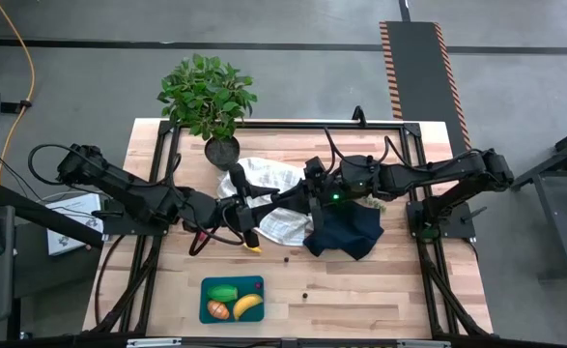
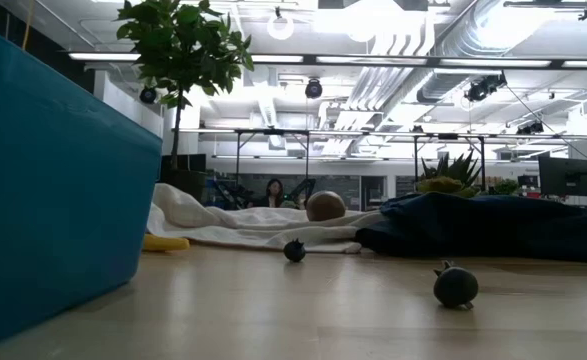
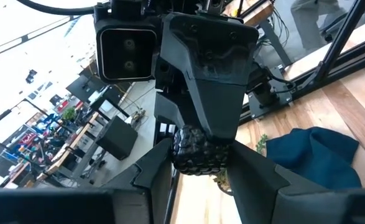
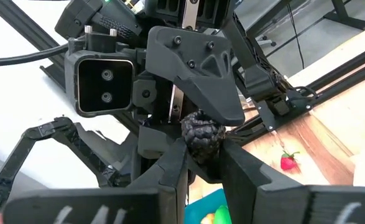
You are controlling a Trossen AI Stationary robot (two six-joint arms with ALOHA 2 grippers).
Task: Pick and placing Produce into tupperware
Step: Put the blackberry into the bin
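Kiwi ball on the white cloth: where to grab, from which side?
Probably from straight above, clamping across its widest middle. The kiwi ball is round, with no handle or edge, and sits bedded in the rumpled white cloth, so a low sideways approach would likely catch fabric.

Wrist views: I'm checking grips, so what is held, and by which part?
A small dark bumpy toy berry: the left gripper and the right gripper each seem to pinch it across its sides.

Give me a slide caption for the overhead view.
Both arms meet mid-table above the white cloth and navy cloth; teal tupperware holds banana, orange and green pieces.
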